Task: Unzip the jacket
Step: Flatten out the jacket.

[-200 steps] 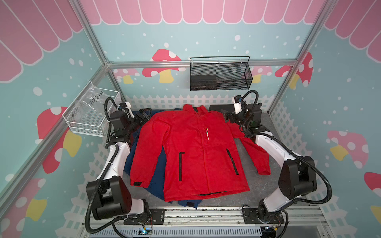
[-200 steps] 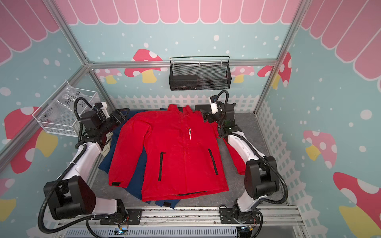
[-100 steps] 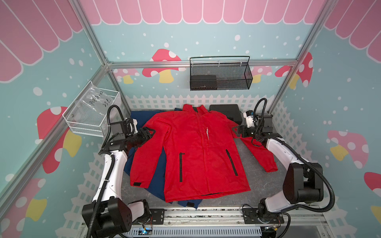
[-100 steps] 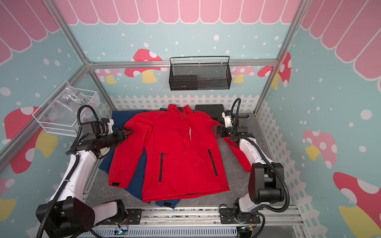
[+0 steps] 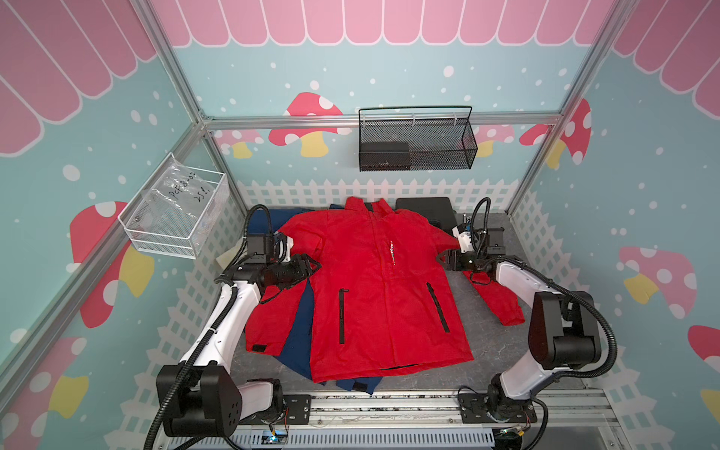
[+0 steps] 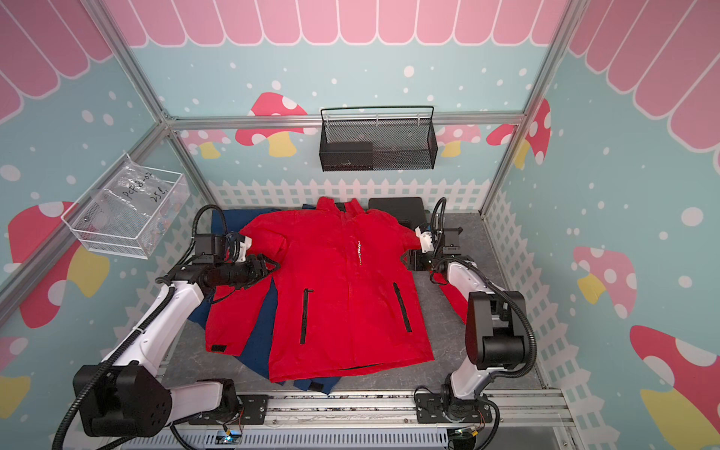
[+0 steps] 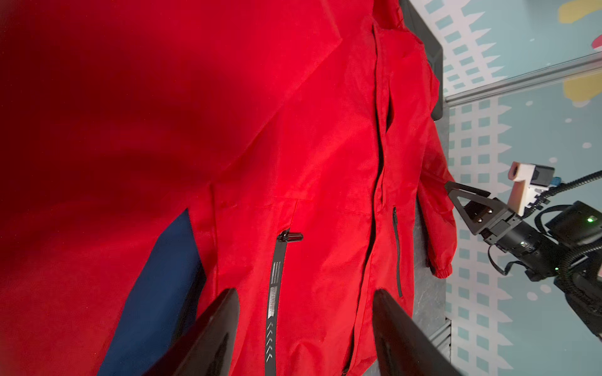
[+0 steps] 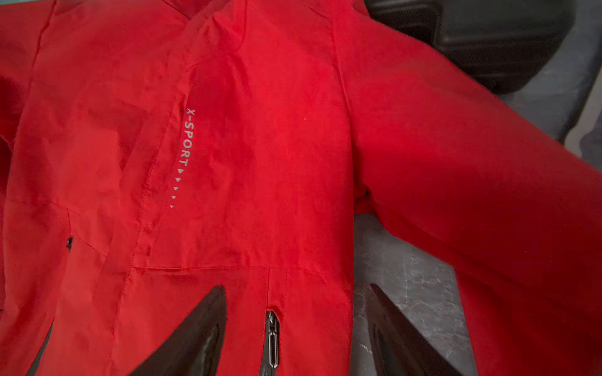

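A red jacket [image 5: 374, 288] lies flat, front up, on the grey table [image 5: 487, 343], collar toward the back wall; it shows in both top views [image 6: 339, 288]. Its front zipper [image 7: 379, 146] runs down the middle under a flap and looks closed. My left gripper [image 5: 311, 267] hovers open at the jacket's left shoulder, its fingers [image 7: 224, 312] spread over the left pocket zipper [image 7: 277, 276]. My right gripper [image 5: 442, 259] is open at the right armpit, with the right pocket's zipper pull [image 8: 273, 332] showing below its spread fingers [image 8: 211, 309]. Neither holds anything.
A navy garment [image 5: 300, 323] lies under the jacket, showing at its left and bottom. A black case [image 5: 424, 206] sits at the back of the table. A black mesh basket [image 5: 417, 144] hangs on the back wall, a white wire basket [image 5: 175, 214] on the left wall.
Both arms have come away from the back of the table toward the jacket's sides. Both sets of jaws stand narrower than before.
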Controlling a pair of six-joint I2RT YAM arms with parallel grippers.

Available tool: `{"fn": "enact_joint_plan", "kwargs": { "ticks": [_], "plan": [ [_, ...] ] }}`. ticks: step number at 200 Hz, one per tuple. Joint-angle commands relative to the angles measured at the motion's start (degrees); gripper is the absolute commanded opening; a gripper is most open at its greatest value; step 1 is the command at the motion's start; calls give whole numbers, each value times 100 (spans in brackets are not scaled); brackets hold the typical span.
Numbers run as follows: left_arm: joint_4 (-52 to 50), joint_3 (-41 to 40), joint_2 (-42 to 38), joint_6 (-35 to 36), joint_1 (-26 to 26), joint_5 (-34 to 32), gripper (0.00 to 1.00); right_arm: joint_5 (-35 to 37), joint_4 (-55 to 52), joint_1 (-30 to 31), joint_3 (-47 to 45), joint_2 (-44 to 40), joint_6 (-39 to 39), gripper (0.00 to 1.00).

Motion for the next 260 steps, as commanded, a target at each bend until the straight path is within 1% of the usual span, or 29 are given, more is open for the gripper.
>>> {"fn": "enact_joint_plan", "kwargs": {
  "ticks": [1, 14, 41, 68, 86, 103, 116, 140, 152, 173, 197, 205, 215, 223, 228, 237, 242, 257, 260],
  "plan": [
    [-116, -200, 1, -57, -149, -425, 67, 67, -93, 4, -175, 109, -45, 66],
    [-118, -362, -74, -159, -213, -608, 66, 39, 4, 4, -317, 63, 33, 66],
    [-153, -681, -274, -312, -267, -1073, 61, 174, 256, 4, -590, -67, 224, 65],
    [-127, -833, -274, -218, -289, -1292, 60, 180, 167, 4, -420, 95, 316, 65],
    [7, -857, -102, -48, -295, -1116, 62, 54, 189, 4, -366, 161, 382, 66],
    [399, -1044, 3, -56, -307, -663, 67, -43, 273, 8, -395, 173, 413, 68],
    [732, -1245, 68, -153, -307, -520, 70, -119, 276, 4, -347, 250, 387, 68],
    [1108, -1442, 301, -224, -307, -289, 70, -363, 322, 4, -221, 466, 413, 68],
    [1201, -1501, 443, -258, -307, -212, 69, -353, 332, 4, -177, 570, 405, 68],
    [1329, -1587, 624, -192, -315, -118, 62, -181, 362, 4, -183, 685, 313, 66],
    [1352, -1666, 705, -15, -308, -142, 51, -69, 463, 4, -192, 889, 210, 65],
    [1375, -1681, 727, 3, -311, -161, 48, -71, 484, 5, -176, 975, 162, 62],
    [1387, -1686, 777, -2, -307, -135, 41, -80, 485, 5, -150, 1062, 113, 55],
    [1387, -1686, 796, -62, -313, -107, 34, -84, 478, 4, -148, 1075, 95, 46],
    [1384, -1682, 798, -114, -315, -97, 27, -84, 486, 4, -154, 1055, 86, 40],
    [1325, -1660, 764, -168, -315, -122, 16, -32, 519, 4, -177, 983, 90, 26],
    [1259, -1635, 727, -181, -311, -166, 11, 15, 529, 4, -190, 918, 94, 20],
    [924, -1528, 571, -149, -307, -403, 1, 200, 509, 4, -222, 746, 126, 8],
    [823, -1500, 531, -145, -308, -473, 0, 233, 503, 4, -226, 722, 148, 6]
  ]
}}
